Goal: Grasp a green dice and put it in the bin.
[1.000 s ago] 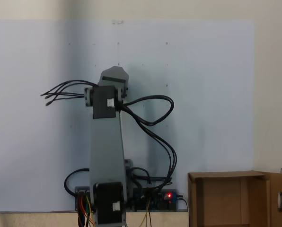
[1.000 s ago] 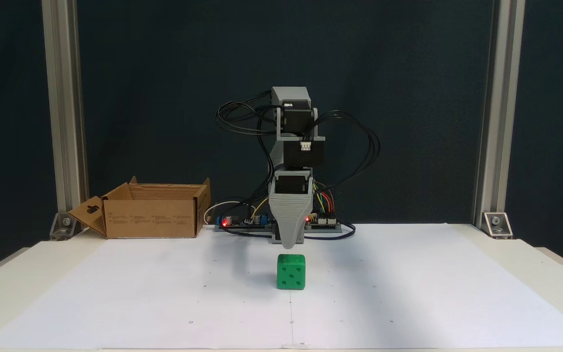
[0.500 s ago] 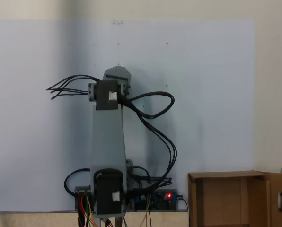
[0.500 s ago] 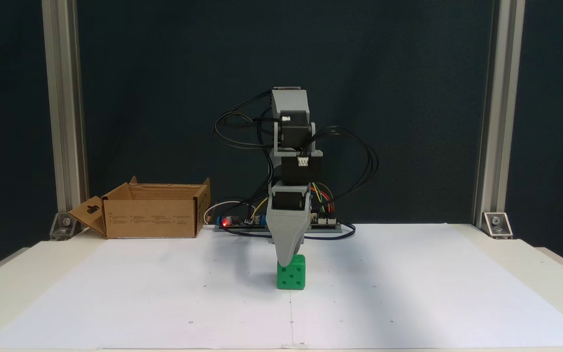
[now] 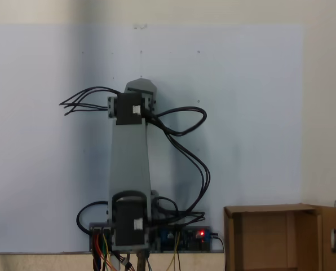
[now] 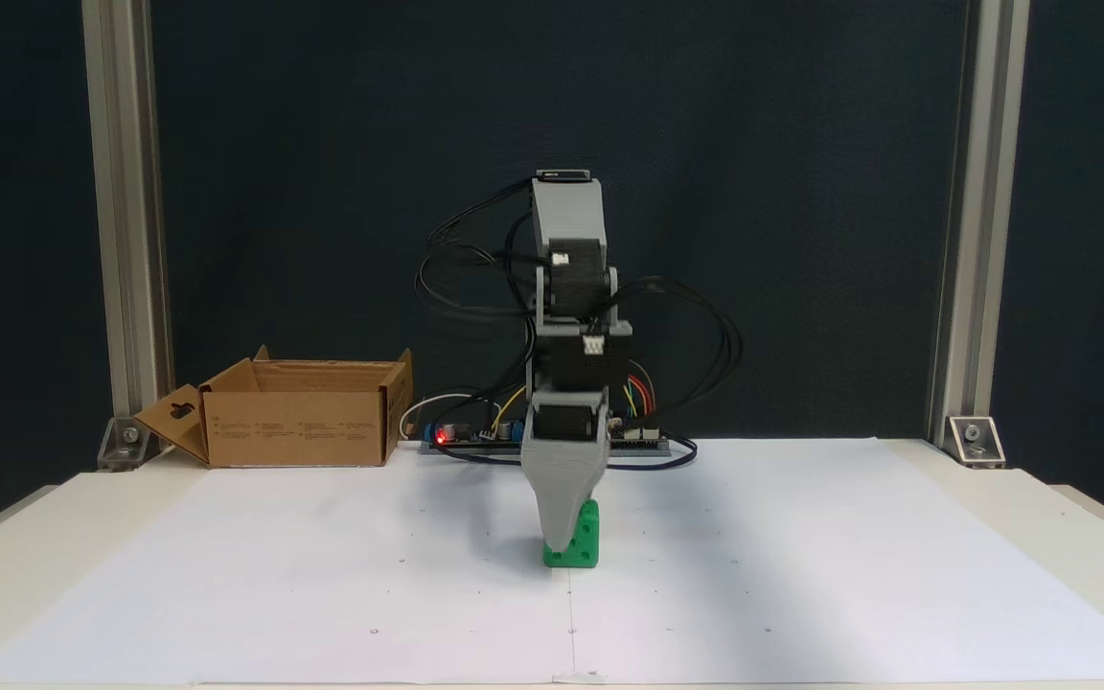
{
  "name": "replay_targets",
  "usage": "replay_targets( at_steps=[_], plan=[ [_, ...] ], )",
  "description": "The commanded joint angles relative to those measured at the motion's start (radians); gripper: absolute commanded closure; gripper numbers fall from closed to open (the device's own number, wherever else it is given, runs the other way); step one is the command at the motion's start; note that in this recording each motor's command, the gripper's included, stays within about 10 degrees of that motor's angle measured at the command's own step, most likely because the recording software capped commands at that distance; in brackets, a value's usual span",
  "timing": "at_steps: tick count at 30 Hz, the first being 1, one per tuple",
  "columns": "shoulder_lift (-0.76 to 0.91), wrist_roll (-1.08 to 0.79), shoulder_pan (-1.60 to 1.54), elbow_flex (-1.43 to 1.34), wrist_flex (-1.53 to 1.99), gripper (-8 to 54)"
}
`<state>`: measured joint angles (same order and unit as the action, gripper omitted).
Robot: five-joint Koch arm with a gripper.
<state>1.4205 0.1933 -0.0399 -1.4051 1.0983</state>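
- Left of the green dice (image 6: 583, 542), back by the tabletop's (image 6: 993, 613) rear edge, stands the bin (image 6: 298, 412): brown corrugated cardboard, flaps upright, one flap with a cut-out handle splayed outward; its inside is hidden in a fixed view. In a fixed view from above, the bin (image 5: 281, 237) is cut off by the lower edge.
- Between bin and dice lies bare white paper (image 6: 322, 575), flat and unobstructed, with faint dots.
- Over the dice, the tool (image 6: 560, 537) comes straight down, a grey ridged wedge tapering to a blunt tip; it covers the cube's left and upper part, so only the right portion and bottom edge show green, with dark pips. One jaw faces the camera and anything behind it is hidden, so I cannot tell whether the jaws stand apart or together.
- Behind the dice, the arm (image 6: 566, 316) rises with black cables looping either side; from above, the arm (image 5: 129, 169) hides the dice.
- Right of the dice, open paper runs to an aluminium post (image 6: 969, 240).
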Motion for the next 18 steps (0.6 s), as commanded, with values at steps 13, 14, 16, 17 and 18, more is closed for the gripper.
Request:
replay_targets(
  at_steps=[13,14,16,17,18],
  plan=[
    [-0.055,-0.031,-0.014,-0.025,-0.066,18.3],
    [-0.055,-0.031,-0.014,-0.031,-0.069,20.9],
    [-0.055,-0.029,-0.012,-0.035,-0.075,27.9],
    [-0.055,-0.025,-0.012,-0.037,-0.075,31.8],
    [-0.052,-0.023,-0.008,-0.041,-0.078,33.9]
  ],
)
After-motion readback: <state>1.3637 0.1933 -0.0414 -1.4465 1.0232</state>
